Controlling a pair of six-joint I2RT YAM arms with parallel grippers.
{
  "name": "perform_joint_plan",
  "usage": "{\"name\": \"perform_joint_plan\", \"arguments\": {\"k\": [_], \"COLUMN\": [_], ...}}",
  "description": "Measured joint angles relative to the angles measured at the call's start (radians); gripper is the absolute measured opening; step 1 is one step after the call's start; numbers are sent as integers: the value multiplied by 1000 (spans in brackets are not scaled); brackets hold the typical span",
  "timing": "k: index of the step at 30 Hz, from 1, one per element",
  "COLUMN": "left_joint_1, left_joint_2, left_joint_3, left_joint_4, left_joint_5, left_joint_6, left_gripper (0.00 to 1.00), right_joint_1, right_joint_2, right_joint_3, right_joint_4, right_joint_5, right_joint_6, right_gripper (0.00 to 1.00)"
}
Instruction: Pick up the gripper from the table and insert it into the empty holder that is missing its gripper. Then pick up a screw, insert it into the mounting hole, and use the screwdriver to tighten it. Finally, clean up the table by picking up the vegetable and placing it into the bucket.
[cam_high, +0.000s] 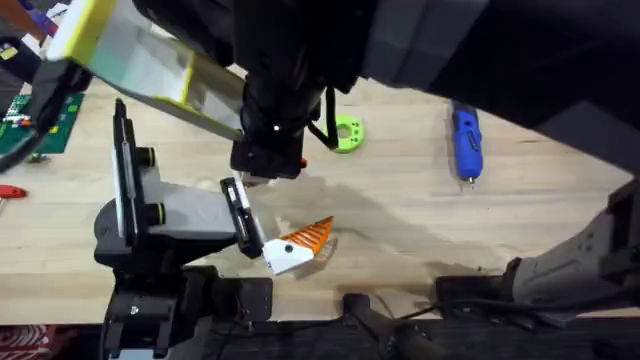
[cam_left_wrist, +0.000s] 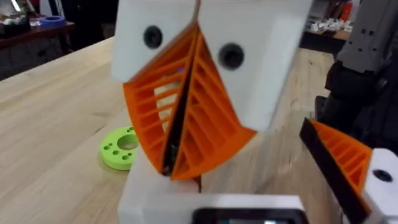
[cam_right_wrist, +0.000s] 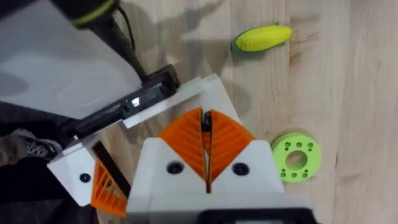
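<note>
Over the pale plank surface, the right arm's jaws hang with orange pads pressed together above the left arm's holder at lower left, where the white, orange-tipped gripper shows. The left arm's jaws have only one finger fitted. The blue screwdriver lies at upper right, a lime-green ring mid-frame, and a yellow corn-like vegetable lies nearby.

Blue screwdriver, lime-green ring, yellow corn, pale wood-grain table
</note>
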Motion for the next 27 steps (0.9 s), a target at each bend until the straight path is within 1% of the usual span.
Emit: {"name": "perform_joint_plan", "arguments": {"k": [8, 27], "left_joint_1": [0, 0], "left_joint_2": [0, 0], "left_joint_3": [0, 0], "left_joint_4": [-1, -1], "left_joint_5": [0, 0], "left_joint_6": [-12, -12], "left_gripper": [986, 986], "right_joint_1": [0, 0], "right_joint_2": [9, 9], "right_joint_3": [8, 9], "right_joint_4": [-4, -5], "right_joint_5": [0, 0], "right_joint_6": [0, 0], "right_gripper": [14, 4]}}
